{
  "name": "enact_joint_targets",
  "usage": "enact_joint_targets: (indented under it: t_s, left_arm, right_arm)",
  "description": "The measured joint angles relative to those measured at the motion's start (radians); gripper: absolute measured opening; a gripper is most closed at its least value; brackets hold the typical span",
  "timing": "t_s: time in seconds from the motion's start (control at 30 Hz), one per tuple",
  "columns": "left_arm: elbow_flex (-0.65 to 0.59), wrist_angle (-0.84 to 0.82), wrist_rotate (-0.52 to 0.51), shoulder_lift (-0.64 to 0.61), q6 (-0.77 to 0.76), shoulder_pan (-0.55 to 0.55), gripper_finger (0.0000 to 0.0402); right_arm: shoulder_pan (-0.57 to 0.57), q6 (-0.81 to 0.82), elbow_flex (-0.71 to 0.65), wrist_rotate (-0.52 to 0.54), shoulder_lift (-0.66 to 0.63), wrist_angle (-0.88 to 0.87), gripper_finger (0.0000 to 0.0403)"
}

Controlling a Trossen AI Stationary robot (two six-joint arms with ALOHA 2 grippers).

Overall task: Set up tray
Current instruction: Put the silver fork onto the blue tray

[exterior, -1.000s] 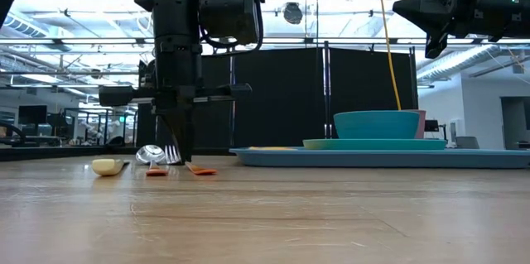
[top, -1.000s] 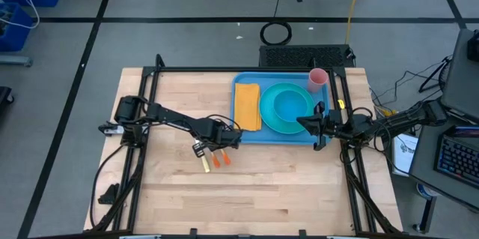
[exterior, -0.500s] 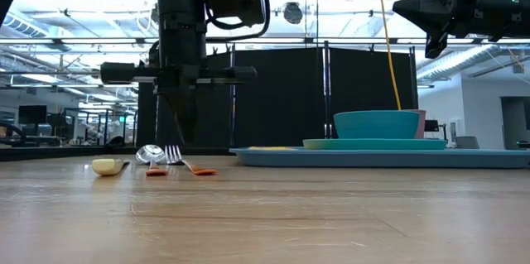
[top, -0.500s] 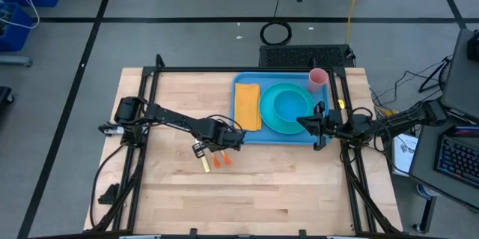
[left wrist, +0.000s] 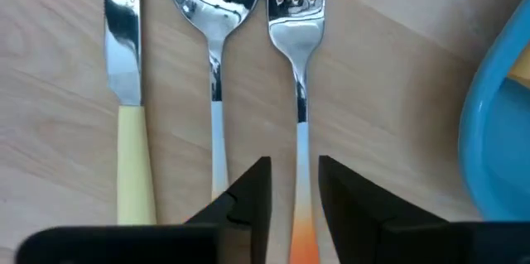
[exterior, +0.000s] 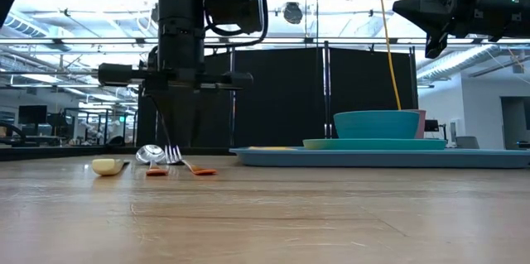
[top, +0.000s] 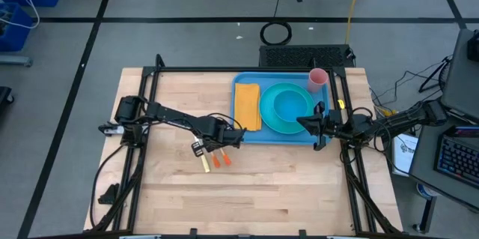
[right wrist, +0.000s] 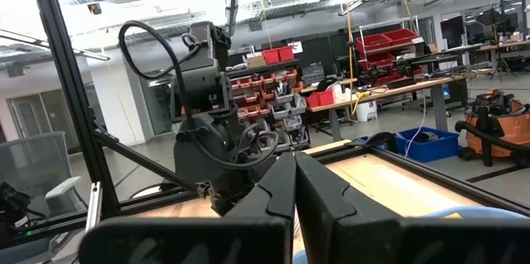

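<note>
The blue tray [top: 244,136] holds a yellow napkin [top: 248,106], a turquoise plate with a bowl [top: 287,106] and a pink cup [top: 317,79]. On the wood left of it lie a yellow-handled knife [left wrist: 124,57], a spoon [left wrist: 214,16] and an orange-handled fork [left wrist: 296,49], side by side. My left gripper [left wrist: 294,169] hangs open above the fork's handle, one finger on either side and clear of it; the low view shows it raised off the table. My right gripper [right wrist: 294,165] is shut and hovers over the tray's right near corner [top: 323,140].
The black frame rails run along the table's left and right edges. Bare wood lies between the cutlery [top: 213,161] and the table's near edge. The bowl [exterior: 377,123] stands taller than the tray's rim [exterior: 373,158].
My left gripper has risen from the table over the fork and drifted slightly toward the tray. The fork, spoon and knife have stayed flat on the wood. The right arm has kept still.
</note>
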Motion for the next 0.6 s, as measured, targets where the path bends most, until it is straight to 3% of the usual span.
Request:
enact_joint_targets:
  t_s: [0.17,0.6]
  left_arm:
    - [0.000,0.000,0.003,0.015,-0.004,0.000,0.0129]
    - [0.001,0.054,0.007,0.083,0.006,0.017,0.0131]
  right_arm:
    - [0.000,0.000,0.000,0.000,0.000,0.000,0.0000]
    - [0.000,0.000,0.000,0.000,0.000,0.000,0.0000]
